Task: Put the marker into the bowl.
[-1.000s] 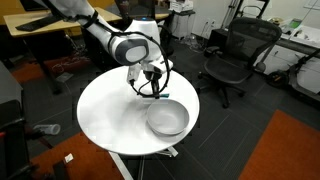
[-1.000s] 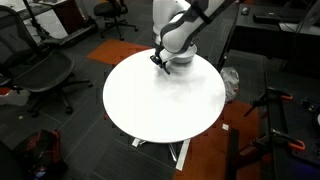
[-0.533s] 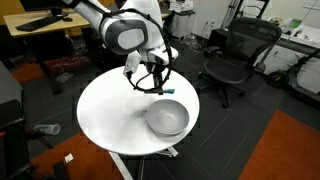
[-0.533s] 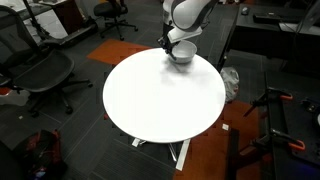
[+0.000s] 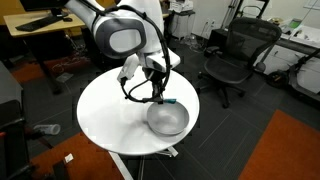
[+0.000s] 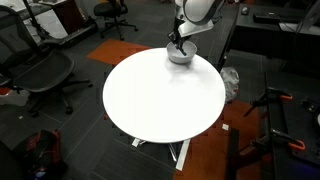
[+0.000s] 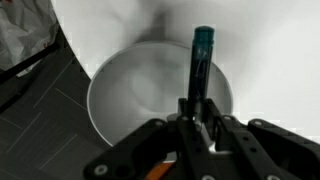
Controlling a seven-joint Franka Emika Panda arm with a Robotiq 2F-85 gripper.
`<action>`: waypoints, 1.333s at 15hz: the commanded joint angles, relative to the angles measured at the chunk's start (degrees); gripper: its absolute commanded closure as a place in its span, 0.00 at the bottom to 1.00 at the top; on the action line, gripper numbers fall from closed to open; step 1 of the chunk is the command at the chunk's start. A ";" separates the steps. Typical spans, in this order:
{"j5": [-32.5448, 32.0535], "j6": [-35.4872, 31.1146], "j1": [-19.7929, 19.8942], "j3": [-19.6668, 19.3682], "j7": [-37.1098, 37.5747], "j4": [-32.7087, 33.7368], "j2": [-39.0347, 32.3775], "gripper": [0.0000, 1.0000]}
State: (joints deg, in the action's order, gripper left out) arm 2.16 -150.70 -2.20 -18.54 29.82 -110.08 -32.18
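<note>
Wrist view: jaws clamp the marker, teal end pointing away, above the bowl.

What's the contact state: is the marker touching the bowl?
Cannot tell. In the wrist view the marker, held by the gripper, overlaps the bowl without showing depth; both exterior views are too small.

Reaches in from 10 o'clock with the arm in an exterior view, wrist bent down. Hangs the gripper low, pointing toward 6 o'clock — jaws pinched together on the marker. In the wrist view, enters from 6 o'clock, fingers close together, marker jutting toward 12.
</note>
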 commanded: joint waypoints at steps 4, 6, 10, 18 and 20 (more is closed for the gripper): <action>-0.18 -2.76 -0.03 -1.97 8.18 -0.92 -1.84 0.95; -0.36 -3.33 -0.30 -2.67 10.80 -0.62 -2.70 0.95; -0.66 -3.50 -0.42 -4.11 15.28 -0.08 -3.64 0.95; -0.71 -3.10 0.69 -4.90 18.06 1.15 -3.42 0.95; -0.32 -3.11 1.16 -4.65 18.20 2.11 -3.80 0.95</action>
State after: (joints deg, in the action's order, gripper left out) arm 2.18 -153.25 -1.58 -23.32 45.78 -109.36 -35.58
